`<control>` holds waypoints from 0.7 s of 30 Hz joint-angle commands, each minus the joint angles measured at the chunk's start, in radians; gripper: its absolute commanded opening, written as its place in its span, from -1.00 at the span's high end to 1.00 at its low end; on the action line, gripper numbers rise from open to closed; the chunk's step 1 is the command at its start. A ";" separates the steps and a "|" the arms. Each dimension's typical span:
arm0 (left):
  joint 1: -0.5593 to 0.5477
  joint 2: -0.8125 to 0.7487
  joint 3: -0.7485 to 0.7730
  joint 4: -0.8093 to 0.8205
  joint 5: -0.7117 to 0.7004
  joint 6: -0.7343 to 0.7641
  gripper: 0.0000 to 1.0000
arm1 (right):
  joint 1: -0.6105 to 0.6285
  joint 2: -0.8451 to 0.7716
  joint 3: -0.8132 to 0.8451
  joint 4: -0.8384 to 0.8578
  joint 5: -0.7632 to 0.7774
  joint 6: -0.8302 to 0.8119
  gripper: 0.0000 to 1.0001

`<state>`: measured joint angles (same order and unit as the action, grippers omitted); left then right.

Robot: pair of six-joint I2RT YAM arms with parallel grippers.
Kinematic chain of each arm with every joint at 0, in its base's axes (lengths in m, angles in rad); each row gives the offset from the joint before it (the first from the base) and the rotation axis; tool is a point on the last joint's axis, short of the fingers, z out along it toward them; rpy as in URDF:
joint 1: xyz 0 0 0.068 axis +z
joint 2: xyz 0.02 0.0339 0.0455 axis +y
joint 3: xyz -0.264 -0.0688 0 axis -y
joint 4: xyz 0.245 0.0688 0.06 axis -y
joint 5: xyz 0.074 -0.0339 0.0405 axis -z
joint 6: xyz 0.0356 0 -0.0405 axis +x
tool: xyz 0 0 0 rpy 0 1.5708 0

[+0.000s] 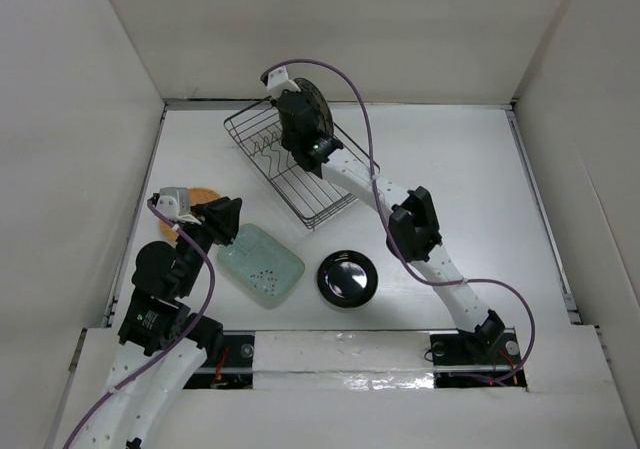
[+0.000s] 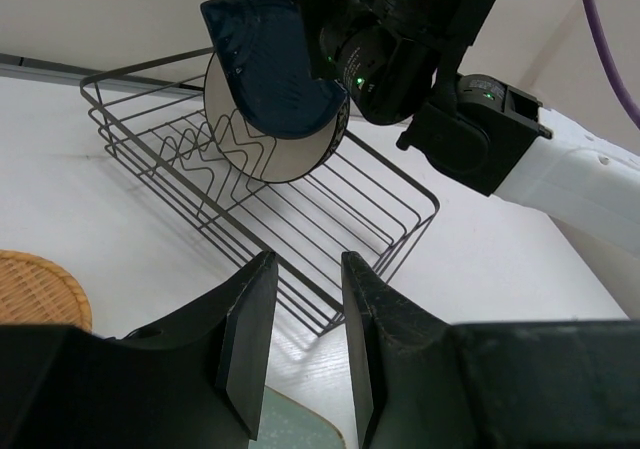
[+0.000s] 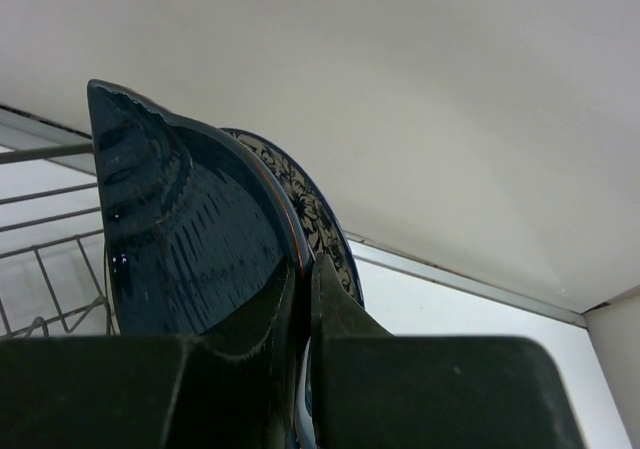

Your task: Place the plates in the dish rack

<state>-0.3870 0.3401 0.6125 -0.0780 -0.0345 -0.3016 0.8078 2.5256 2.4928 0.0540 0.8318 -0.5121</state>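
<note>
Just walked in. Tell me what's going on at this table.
The right pincer is clamped on a dark blue teardrop plate, holding it on edge over the grey wire dish rack, beside a cream round floral plate that appears to stand in the rack. The left pincer is open and empty, well above the table. A speckled mint-green rounded-rectangle plate, a glossy black round plate and a small orange round plate lie on it, not yet loaded.
</note>
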 commanded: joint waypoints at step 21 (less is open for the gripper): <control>-0.007 0.027 0.009 0.049 0.013 -0.002 0.44 | 0.019 0.005 -0.101 0.331 0.043 -0.141 1.00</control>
<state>-0.3870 0.3569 0.6125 -0.0780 -0.0307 -0.3012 0.8150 2.5553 2.3898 0.2199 0.8452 -0.6228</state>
